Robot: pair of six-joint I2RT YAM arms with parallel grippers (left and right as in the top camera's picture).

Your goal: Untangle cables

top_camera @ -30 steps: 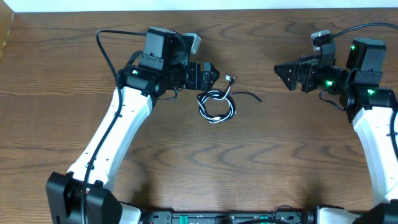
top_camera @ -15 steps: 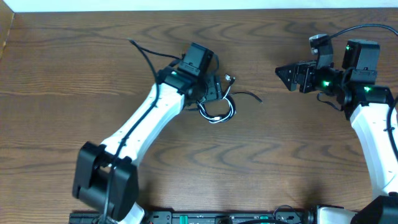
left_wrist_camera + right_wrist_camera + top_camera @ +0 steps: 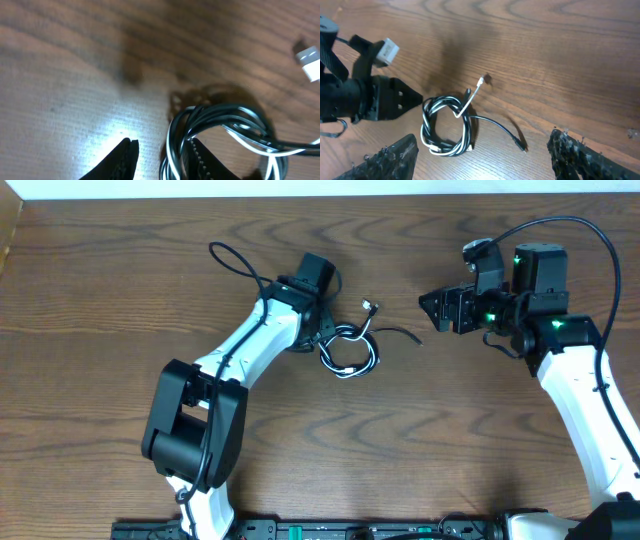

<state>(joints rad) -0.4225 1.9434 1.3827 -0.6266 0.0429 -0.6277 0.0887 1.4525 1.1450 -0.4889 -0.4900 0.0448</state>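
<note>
The cables point(image 3: 348, 352) lie on the wooden table as one small coil, black and white strands wound together. A white plug point(image 3: 370, 306) sticks out toward the back and a black tail point(image 3: 412, 336) trails right. My left gripper point(image 3: 322, 333) is down at the coil's left edge. In the left wrist view its jaws point(image 3: 162, 144) straddle the coil's strands point(image 3: 175, 135), which lie against the right finger point(image 3: 200, 155), with a gap to the left finger point(image 3: 125, 152). My right gripper point(image 3: 428, 308) hovers open to the right of the coil point(image 3: 445, 127), holding nothing.
The left arm's thick black wire point(image 3: 235, 260) loops up behind it. The table's far edge point(image 3: 320, 194) meets a white strip, and its left edge point(image 3: 10, 240) shows at the upper left. Bare wood lies in front of the coil.
My left arm swung right and down onto the coil's left edge, and its jaws narrowed around the strands. The right gripper moved left toward the cables. The coil stayed put.
</note>
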